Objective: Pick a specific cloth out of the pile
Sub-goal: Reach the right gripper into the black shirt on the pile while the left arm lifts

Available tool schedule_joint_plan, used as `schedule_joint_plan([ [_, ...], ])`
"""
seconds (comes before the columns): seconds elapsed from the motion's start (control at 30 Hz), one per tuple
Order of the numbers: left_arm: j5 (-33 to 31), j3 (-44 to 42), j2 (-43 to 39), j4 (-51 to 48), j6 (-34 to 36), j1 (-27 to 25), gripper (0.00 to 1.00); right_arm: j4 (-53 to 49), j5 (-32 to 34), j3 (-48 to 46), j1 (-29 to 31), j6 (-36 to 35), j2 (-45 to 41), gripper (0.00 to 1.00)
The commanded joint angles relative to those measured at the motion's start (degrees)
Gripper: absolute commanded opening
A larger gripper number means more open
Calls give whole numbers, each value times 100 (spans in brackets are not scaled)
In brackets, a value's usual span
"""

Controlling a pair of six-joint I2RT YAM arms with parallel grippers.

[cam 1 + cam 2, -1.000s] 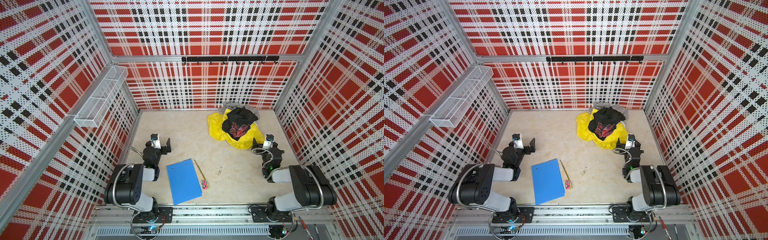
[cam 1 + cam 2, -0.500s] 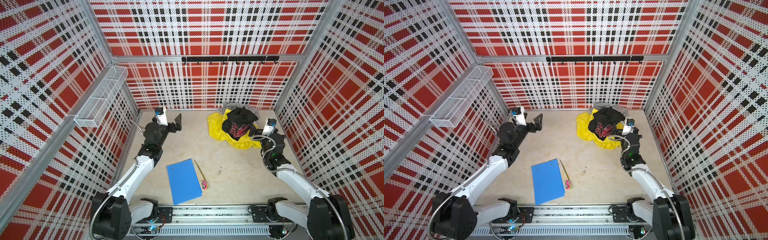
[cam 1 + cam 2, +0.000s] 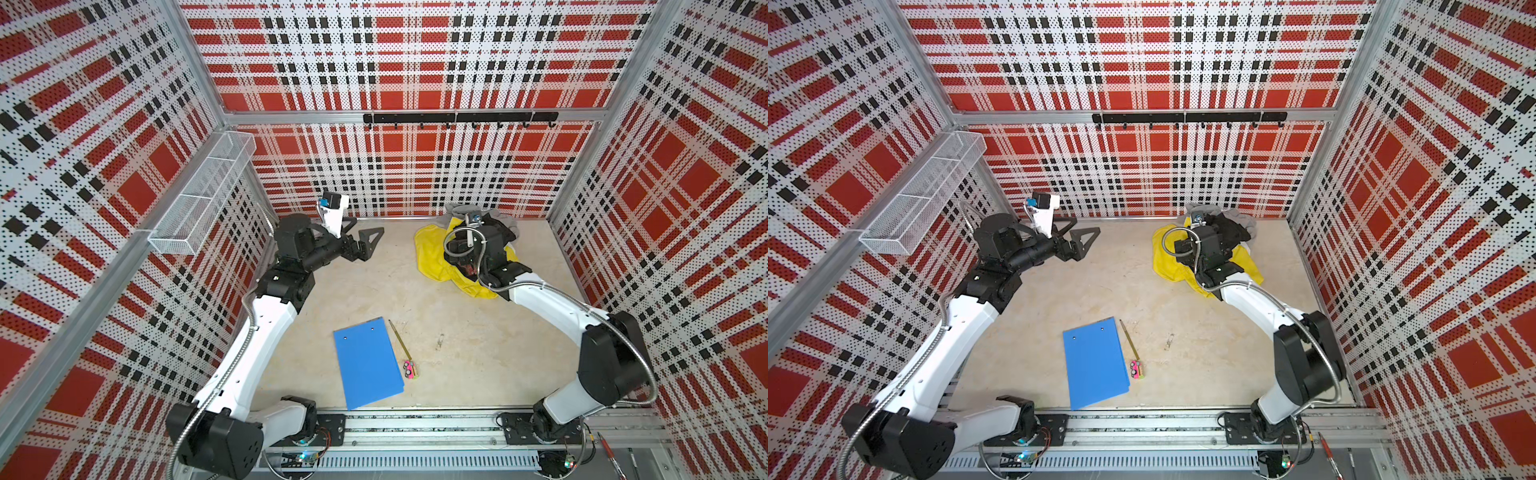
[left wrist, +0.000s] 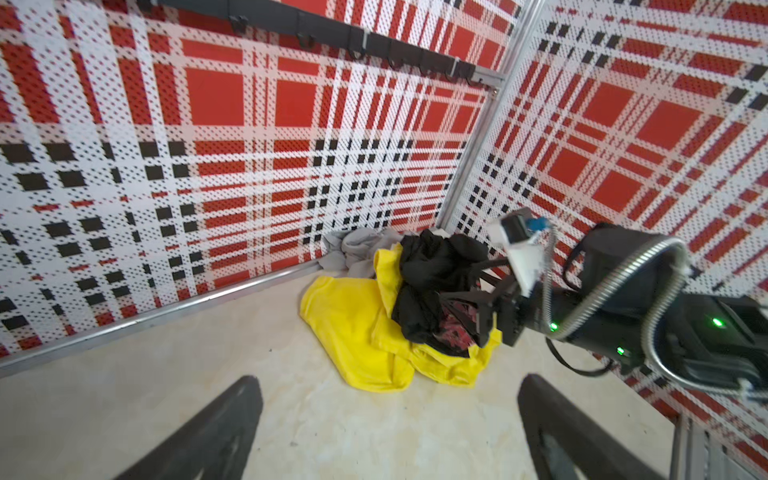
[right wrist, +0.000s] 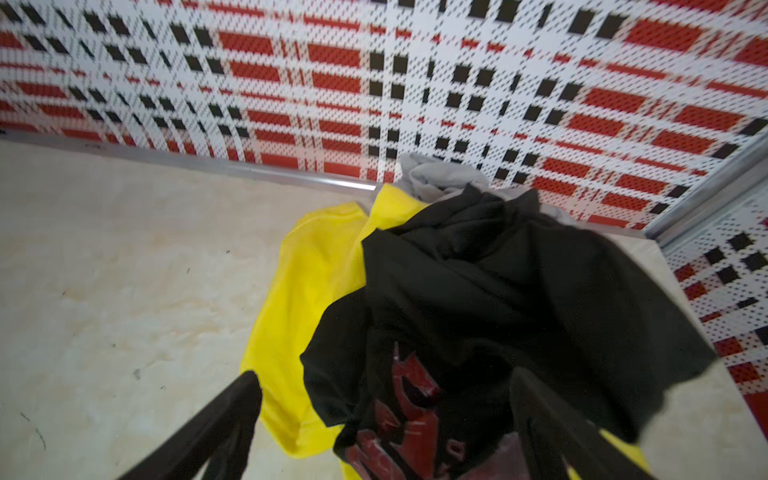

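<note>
Hanging spread over the pile [image 3: 432, 257], your right jaws have the black garment's [image 5: 478, 270] red print [image 5: 411, 399] between them, yellow garment [image 5: 307, 270] beneath, grey garment [image 5: 436, 174] beyond. Your left jaws, also spread and empty, face the pile, well apart.

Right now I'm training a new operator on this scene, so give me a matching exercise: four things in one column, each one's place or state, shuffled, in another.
1. yellow garment
2. black garment
3. grey garment
4. blue folder

A. by the back wall
B. flat near the front edge, beside a pencil
C. spread on the table, partly covered
D. heaped on the yellow one, red print showing

Pairs: 1-C, 2-D, 3-A, 4-B
</note>
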Motion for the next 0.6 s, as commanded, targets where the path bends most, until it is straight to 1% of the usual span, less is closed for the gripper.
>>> schedule_joint_plan([
  [0.0,351,-504,-447,311,-180,180,99,-665,198,409,91,-13,388,100],
  [0.03,397,-592,-537,383,-333,297,99,-768,261,474,108,-4,502,100],
  [0.13,445,-739,-731,394,-485,599,99,-967,351,565,156,-109,716,100],
  [0.2,431,-822,-800,400,-568,787,99,-1196,493,666,219,-319,896,100],
  [0.33,730,-877,-764,554,-868,1148,99,-1691,1251,976,271,-575,1411,100],
  [0.43,1188,-947,-694,869,-1124,1381,99,-2014,1850,1255,294,-886,1953,100],
  [0.57,1250,-1014,-692,1011,-1154,1416,99,-1926,2381,1408,286,-1265,2498,100],
])
